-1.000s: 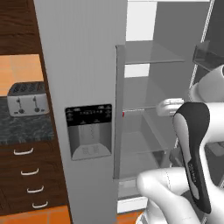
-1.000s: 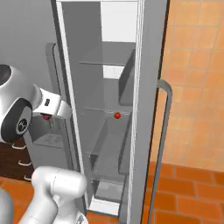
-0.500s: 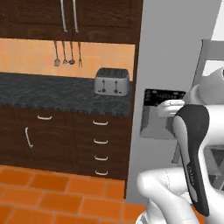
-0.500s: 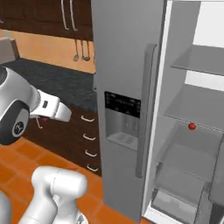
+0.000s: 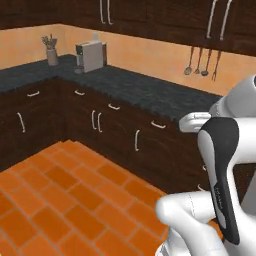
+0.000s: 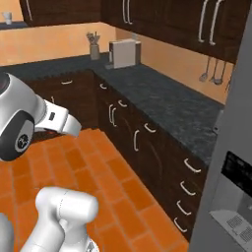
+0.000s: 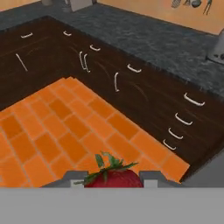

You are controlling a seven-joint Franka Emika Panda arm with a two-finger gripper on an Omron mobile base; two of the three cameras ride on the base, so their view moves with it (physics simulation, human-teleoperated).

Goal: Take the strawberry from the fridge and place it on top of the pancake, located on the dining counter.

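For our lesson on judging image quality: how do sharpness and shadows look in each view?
Hand view: the strawberry is sharp, cabinet fronts streak with slight blur. Left base view: flat even light, soft edges, faint shadows under the dark counter. Right base view: similarly flat, no glare on the fridge.

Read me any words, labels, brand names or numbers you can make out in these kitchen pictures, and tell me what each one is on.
No text can be read.
Fridge dispenser panel: pale marks, too blurred to read.
Round emblem on the robot arm's dark joint: a logo shape, no legible letters.
Strawberry, cabinets, toaster: no lettering.
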